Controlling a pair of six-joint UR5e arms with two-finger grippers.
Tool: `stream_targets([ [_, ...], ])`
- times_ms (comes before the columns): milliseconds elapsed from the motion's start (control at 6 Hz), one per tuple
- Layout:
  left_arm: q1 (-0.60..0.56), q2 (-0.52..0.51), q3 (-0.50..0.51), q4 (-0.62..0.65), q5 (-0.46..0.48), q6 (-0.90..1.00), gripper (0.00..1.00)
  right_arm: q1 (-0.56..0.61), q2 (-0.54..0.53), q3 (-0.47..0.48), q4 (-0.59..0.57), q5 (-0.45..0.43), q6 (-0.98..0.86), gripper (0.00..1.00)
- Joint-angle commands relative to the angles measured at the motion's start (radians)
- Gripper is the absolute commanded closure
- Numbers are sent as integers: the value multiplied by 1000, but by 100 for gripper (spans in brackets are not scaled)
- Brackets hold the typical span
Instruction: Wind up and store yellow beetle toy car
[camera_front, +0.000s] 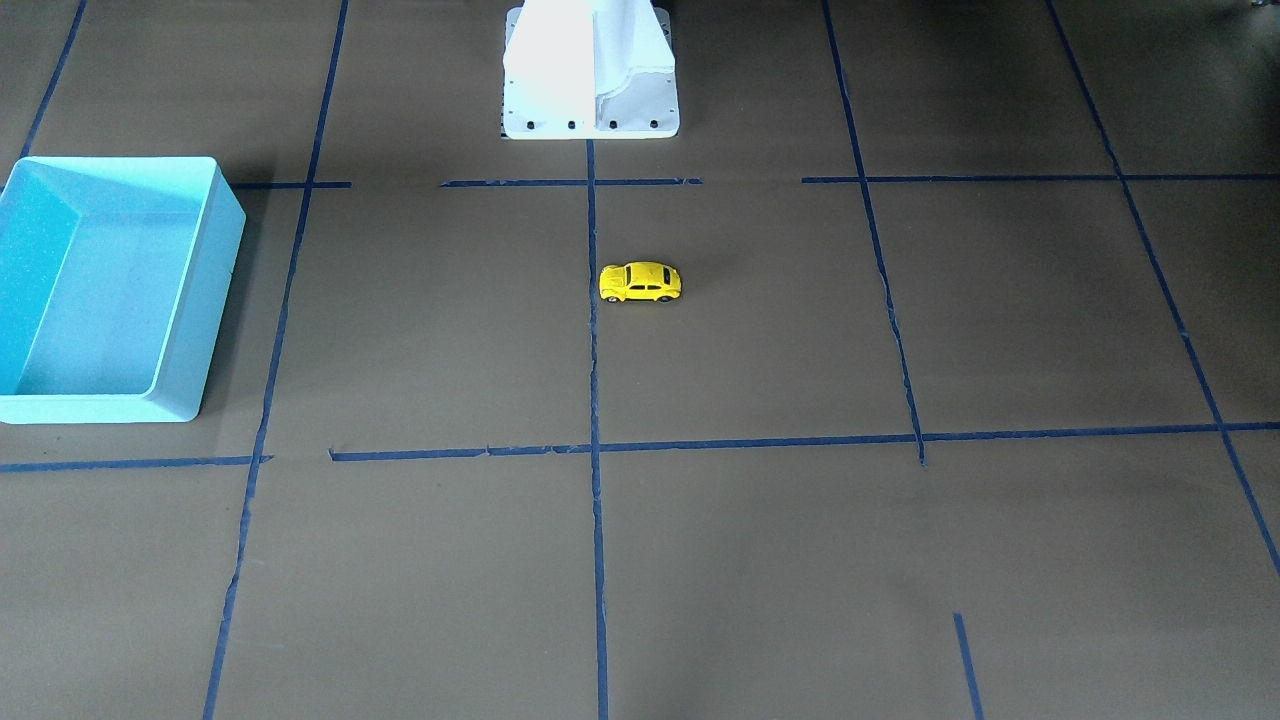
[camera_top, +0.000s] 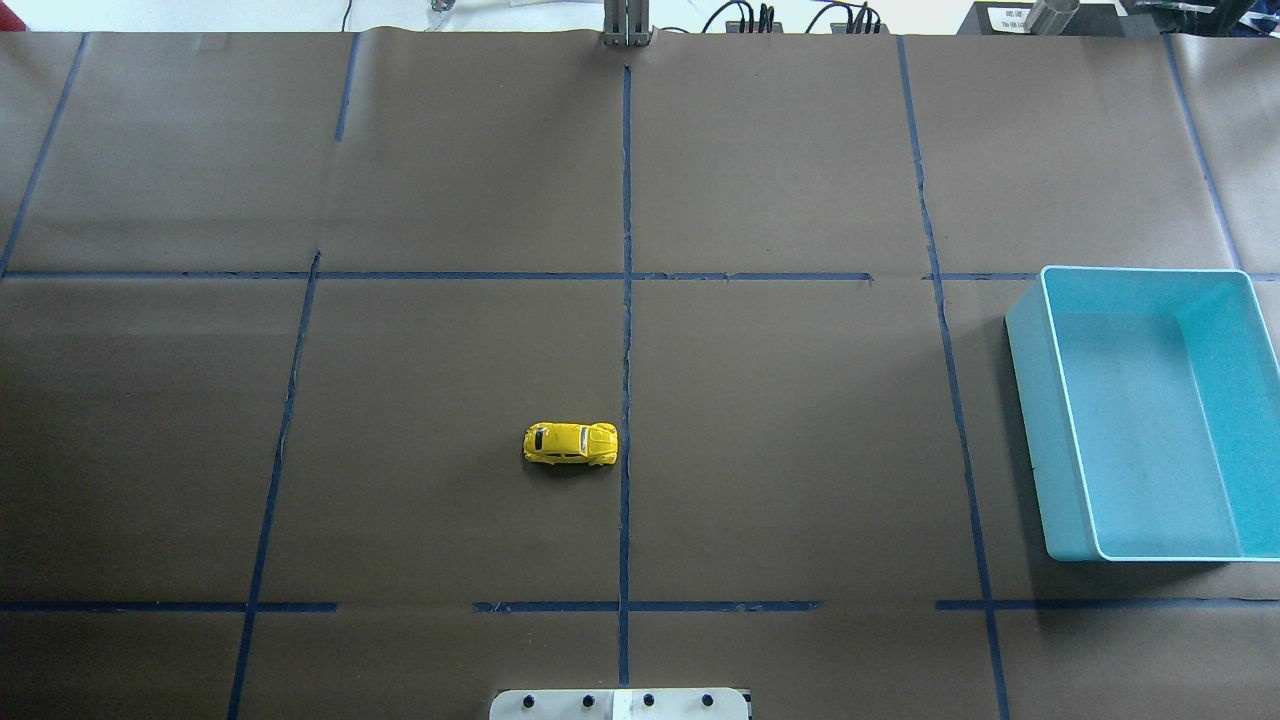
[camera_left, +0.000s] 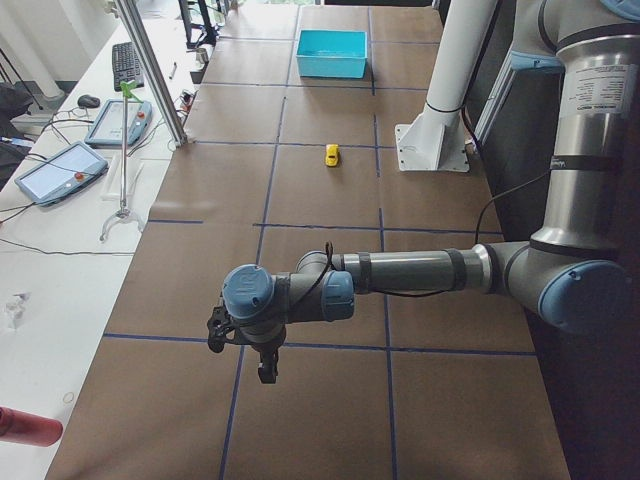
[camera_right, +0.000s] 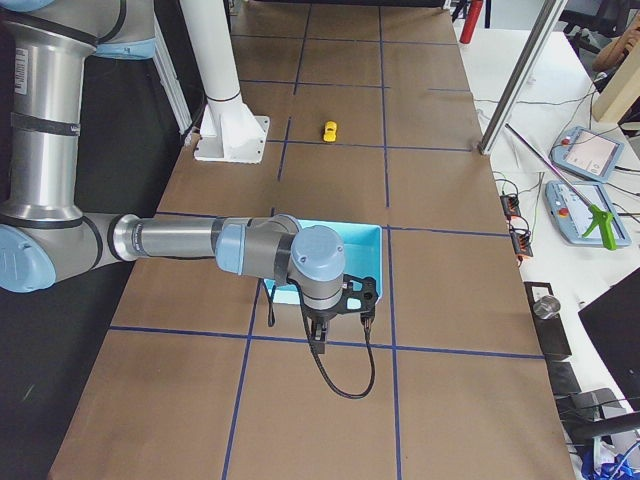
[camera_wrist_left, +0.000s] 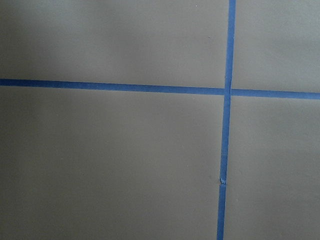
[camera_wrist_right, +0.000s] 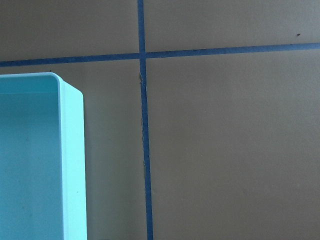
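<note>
The yellow beetle toy car (camera_front: 640, 283) stands on its wheels near the middle of the table, beside the centre tape line, and also shows in the overhead view (camera_top: 570, 443) and both side views (camera_left: 332, 154) (camera_right: 329, 130). The light blue bin (camera_top: 1030, 420) sits empty at the robot's right side. My left gripper (camera_left: 240, 358) hangs above the table at the left end, far from the car; I cannot tell if it is open or shut. My right gripper (camera_right: 343, 330) hangs next to the bin's (camera_right: 360, 232) outer end; I cannot tell its state either.
The table is covered in brown paper with a grid of blue tape lines (camera_top: 626, 300). The white robot base (camera_front: 590, 90) stands at the table's edge behind the car. The right wrist view shows the bin's rim (camera_wrist_right: 70, 150) and the left wrist view shows only tape lines (camera_wrist_left: 226, 125).
</note>
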Motion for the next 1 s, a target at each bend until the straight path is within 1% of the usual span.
stream_targets([
  [0,1,0,-1,-1,1,1,0,-11,2,-1,0,-1,2,0],
  [333,3,-1,-25,9,-4,1,0,-17,9,-1,0,-2,2,0],
  [500,6,2,-71,9,-6,1,0,-20,9,-1,0,-5,2,0],
  [667,6,5,-95,9,-69,1,0,-24,11,-2,0,-8,2,0],
  [833,8,5,-96,9,-169,-1,0,-31,11,-2,0,-5,2,0],
])
